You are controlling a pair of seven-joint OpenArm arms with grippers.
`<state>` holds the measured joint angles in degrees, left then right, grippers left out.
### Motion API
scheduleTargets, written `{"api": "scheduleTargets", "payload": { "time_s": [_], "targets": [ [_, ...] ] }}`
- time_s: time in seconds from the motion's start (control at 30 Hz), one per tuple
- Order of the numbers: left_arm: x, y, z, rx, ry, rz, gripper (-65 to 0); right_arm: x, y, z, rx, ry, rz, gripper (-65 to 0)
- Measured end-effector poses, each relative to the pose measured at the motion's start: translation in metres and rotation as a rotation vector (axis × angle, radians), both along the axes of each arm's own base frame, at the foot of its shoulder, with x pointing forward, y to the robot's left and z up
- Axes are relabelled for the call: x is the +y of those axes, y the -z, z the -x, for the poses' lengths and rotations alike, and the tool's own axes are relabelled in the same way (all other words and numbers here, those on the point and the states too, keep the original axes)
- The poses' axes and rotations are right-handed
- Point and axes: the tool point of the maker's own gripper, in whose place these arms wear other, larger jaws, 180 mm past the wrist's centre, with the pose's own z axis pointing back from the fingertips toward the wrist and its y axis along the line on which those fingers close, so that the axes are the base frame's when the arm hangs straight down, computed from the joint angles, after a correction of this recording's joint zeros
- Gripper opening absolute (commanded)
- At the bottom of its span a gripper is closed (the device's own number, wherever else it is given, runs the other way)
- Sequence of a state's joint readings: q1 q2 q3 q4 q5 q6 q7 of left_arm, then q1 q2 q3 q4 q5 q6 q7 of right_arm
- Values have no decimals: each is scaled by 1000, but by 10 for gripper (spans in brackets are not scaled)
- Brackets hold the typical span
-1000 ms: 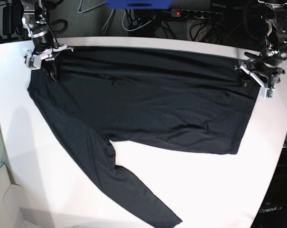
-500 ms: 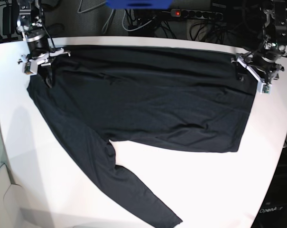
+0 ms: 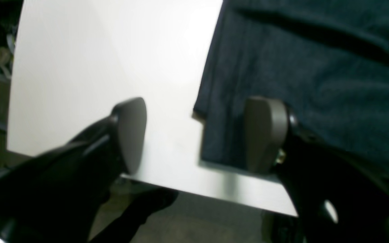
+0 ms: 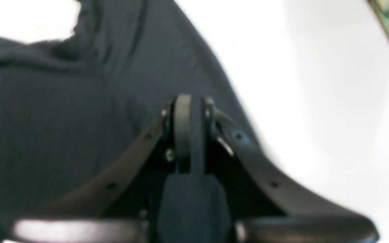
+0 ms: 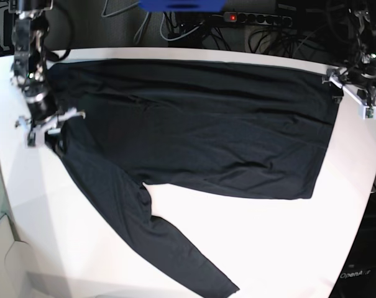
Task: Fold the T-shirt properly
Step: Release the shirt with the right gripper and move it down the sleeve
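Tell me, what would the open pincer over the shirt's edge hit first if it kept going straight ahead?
Probably the white table, close to the hem corner of the dark charcoal knit T-shirt. The left pincer straddles that edge, though depth is hard to judge.

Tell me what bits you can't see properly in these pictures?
- T-shirt: its other sleeve isn't visible in the base view.
- Right hand: right wrist view is blurred, so whether it pinches cloth is unclear.
- Left hand: left wrist view is blurry only at the near fingers; shirt edge looks clear.
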<state>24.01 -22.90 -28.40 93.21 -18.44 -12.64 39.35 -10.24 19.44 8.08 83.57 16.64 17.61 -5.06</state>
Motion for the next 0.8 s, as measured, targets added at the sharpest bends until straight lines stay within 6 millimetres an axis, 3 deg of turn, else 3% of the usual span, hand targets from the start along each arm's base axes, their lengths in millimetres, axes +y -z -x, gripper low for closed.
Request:
{"api": "scheduleTargets", "payload": {
  "time_s": [0.17, 0.27, 0.43, 0.6, 0.7, 0.8],
  "targets": [
    [-12, -18, -14, -48, 34, -4, -218, -5, -31, -61, 27, -24, 40, -575],
    [-17, -18, -12, -41, 30, 6, -218, -7, -25, -89, 69, -71, 0, -509],
    [-20, -23, -13, -56, 39, 2, -218, -15, 31, -93, 241, -30, -81, -454],
    [-20, -23, -13, -55, 38, 2, -218, -20, 35, -104, 173, 13, -143, -452],
    [-20, -23, -13, -55, 38, 1, -218, -19, 57, -93, 216, 27, -166, -452],
    [-20, -23, -13, -55, 38, 1, -218, -23, 61, -92, 200, 45, -184, -452]
  ]
}}
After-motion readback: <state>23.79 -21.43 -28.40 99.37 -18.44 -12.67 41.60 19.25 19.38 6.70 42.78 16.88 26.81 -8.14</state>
